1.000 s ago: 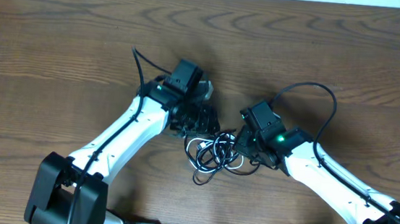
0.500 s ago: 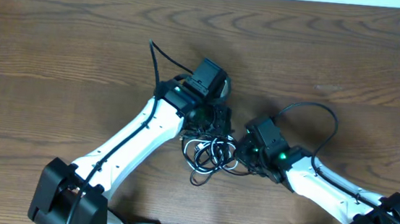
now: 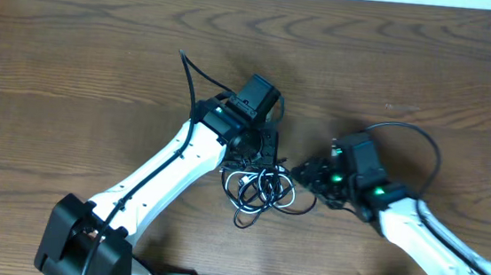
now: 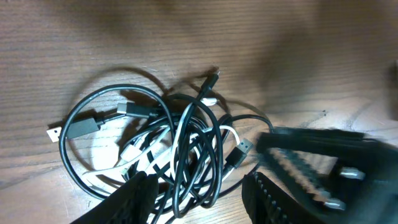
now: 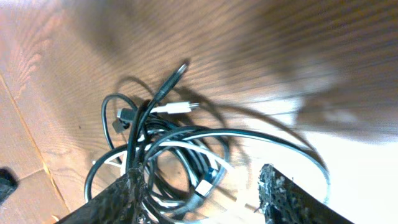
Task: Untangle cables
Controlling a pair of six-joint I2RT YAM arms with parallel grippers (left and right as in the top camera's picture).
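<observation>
Lying knotted in one heap on the desk [image 3: 101,54]: cables [image 3: 261,190], black plus one white; left tool [image 4: 200,194] is standing parted over the heap, gripping nothing; right tool [image 5: 199,199] is gaping wide at its edge, empty. Risk: pinching several strands together would be tightening the knot.

The cables [image 4: 186,134] run off both wrist views' bottom edges.

- I see the cables [image 3: 261,189] heaped on the desk [image 3: 75,51], lower centre of the overhead frame.
- The left gripper [image 3: 267,150] sits at the heap's upper edge.
- The right gripper [image 3: 310,172] lies just right of it.
</observation>
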